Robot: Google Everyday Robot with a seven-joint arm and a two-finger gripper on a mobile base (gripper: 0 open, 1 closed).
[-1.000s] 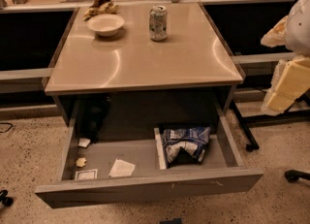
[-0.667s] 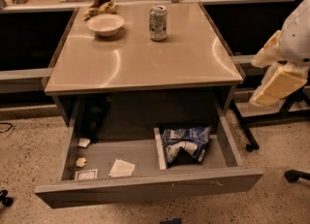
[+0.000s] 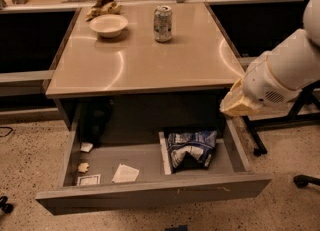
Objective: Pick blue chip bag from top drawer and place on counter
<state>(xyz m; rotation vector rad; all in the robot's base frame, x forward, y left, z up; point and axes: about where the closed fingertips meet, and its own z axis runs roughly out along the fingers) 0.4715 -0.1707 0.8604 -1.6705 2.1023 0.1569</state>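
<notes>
Counter (image 3: 150,60) corner now near pincer (image 3: 239,104), shifted leftward; grip state cannot tell; blue chip bag (image 3: 192,147) unmoved in top drawer (image 3: 150,193).

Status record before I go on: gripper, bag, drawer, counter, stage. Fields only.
gripper: by the counter's right front corner, above the drawer's right side, apart from the bag
bag: crumpled, lying in the drawer's right compartment
drawer: pulled open; left compartment holds paper scraps and a dark bag at the back
counter: bowl and can toward the back
stage: bag not yet picked up
</notes>
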